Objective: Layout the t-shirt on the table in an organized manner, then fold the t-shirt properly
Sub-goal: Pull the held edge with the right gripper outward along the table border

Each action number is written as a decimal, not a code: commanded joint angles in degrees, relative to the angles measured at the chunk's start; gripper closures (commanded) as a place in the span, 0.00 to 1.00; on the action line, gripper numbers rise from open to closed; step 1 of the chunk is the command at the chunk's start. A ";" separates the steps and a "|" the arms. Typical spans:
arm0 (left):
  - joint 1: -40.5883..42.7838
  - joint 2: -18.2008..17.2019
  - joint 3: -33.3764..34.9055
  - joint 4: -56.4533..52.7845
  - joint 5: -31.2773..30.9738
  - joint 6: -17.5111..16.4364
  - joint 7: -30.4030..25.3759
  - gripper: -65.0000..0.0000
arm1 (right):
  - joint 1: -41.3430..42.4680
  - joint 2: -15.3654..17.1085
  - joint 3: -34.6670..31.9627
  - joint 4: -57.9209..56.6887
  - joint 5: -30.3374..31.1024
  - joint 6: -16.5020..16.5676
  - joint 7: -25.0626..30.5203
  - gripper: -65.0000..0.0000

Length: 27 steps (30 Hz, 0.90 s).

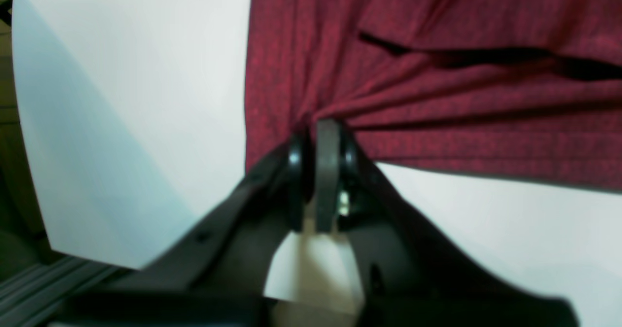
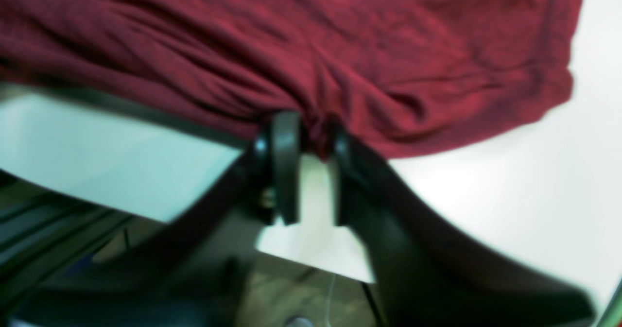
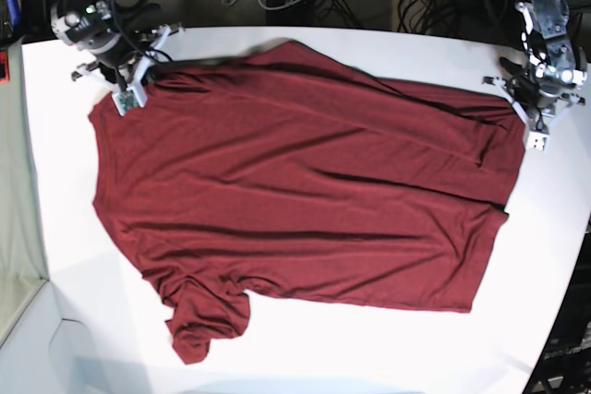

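Meanwhile, t-shirt (image 3: pixel 295 191) spread flat across table (image 3: pixel 65 256).

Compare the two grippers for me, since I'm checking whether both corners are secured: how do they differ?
The left gripper is clamped shut, with taut folds of the t-shirt fanning out from it; the right gripper shows a gap between its fingers, with cloth bunched loosely in it. In the base view, the left gripper is on the right, the right gripper on the left. Both sit at the shirt's far edge, over the table.
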State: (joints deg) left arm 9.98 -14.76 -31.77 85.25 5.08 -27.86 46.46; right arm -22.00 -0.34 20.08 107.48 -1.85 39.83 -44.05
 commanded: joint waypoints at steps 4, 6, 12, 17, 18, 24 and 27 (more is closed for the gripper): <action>0.18 -0.75 0.16 0.42 0.76 0.21 1.32 1.00 | -2.22 0.29 0.45 6.85 0.66 0.17 1.37 0.59; 0.18 -0.75 0.16 0.42 0.94 0.21 1.32 1.00 | -2.84 0.29 0.45 8.08 0.66 0.17 1.37 0.56; 0.18 -0.84 0.16 0.42 1.03 0.21 1.32 1.00 | -2.66 0.29 0.19 4.65 0.66 0.17 1.37 0.55; 0.18 -0.84 0.16 0.42 1.12 0.21 1.32 1.00 | 0.68 -0.85 0.36 2.63 0.66 0.17 3.13 0.55; 0.26 -0.84 -0.01 0.42 1.12 0.21 1.32 1.00 | 1.03 -0.85 0.36 2.01 0.66 0.17 3.57 0.55; 0.26 -1.46 -0.10 -0.11 0.94 0.21 1.24 1.00 | 4.02 -0.58 0.45 -7.22 0.40 0.17 6.03 0.55; 1.58 -1.63 -0.10 0.33 0.76 0.21 1.24 1.00 | 3.14 -0.23 0.45 -10.29 0.40 0.17 8.76 0.55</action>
State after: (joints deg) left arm 11.03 -15.73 -31.68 85.17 5.21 -27.68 46.06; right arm -18.31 -0.82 20.51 96.97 -1.15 39.79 -33.80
